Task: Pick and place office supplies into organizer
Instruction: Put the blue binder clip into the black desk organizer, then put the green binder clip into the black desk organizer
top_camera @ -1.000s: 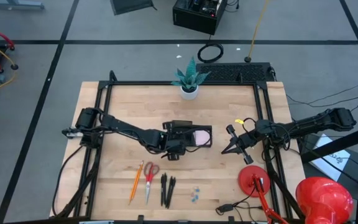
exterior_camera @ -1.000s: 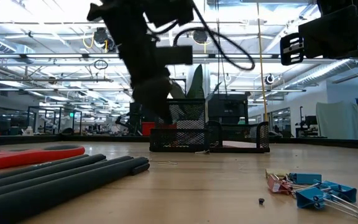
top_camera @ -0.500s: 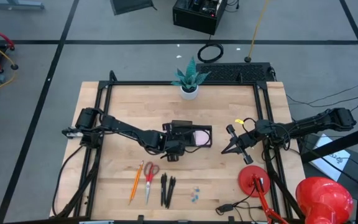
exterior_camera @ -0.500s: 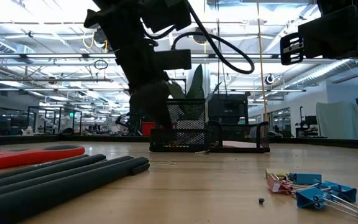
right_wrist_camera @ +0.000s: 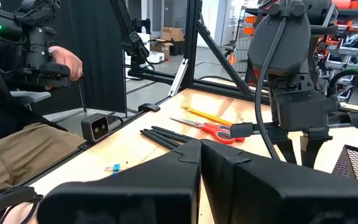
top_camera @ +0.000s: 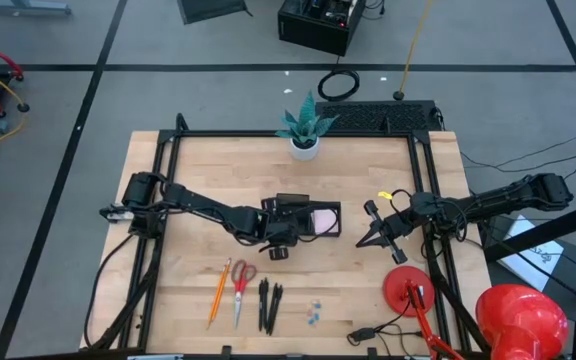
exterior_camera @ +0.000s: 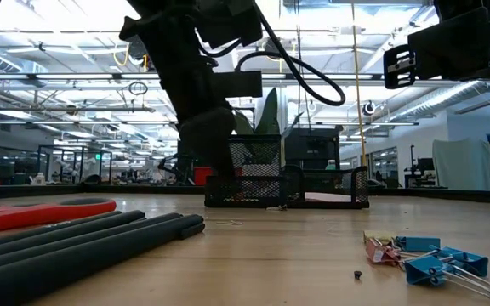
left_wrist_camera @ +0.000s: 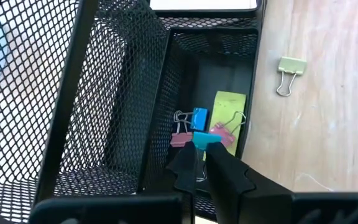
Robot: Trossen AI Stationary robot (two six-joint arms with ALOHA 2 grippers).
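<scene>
The left gripper (left_wrist_camera: 199,163) hung over the black mesh organizer (top_camera: 308,218) at the middle of the counter (top_camera: 198,160), its jaws nearly together and clamped on a small blue clip (left_wrist_camera: 205,139) just above a narrow compartment. Lying in that compartment were a yellow sticky pad (left_wrist_camera: 227,109), another blue clip (left_wrist_camera: 199,117) and 2 pink clips (left_wrist_camera: 180,138). A pale yellow clip (left_wrist_camera: 289,67) lay on the wood just beside the organizer's wall. In the high view a pink sticky-note pad (top_camera: 321,219) showed inside the organizer, next to the gripper.

Along the counter's near edge lay the orange pencil (top_camera: 217,291), the red-handled scissors (top_camera: 241,288) and 4 black pens (top_camera: 269,303), side by side, with a few small blue clips (top_camera: 314,313) a little to their right.

The right gripper (top_camera: 378,237) waited above the counter's right side, well apart from the organizer, jaws together and holding nothing. A potted plant (top_camera: 304,128) stood at the far edge.
</scene>
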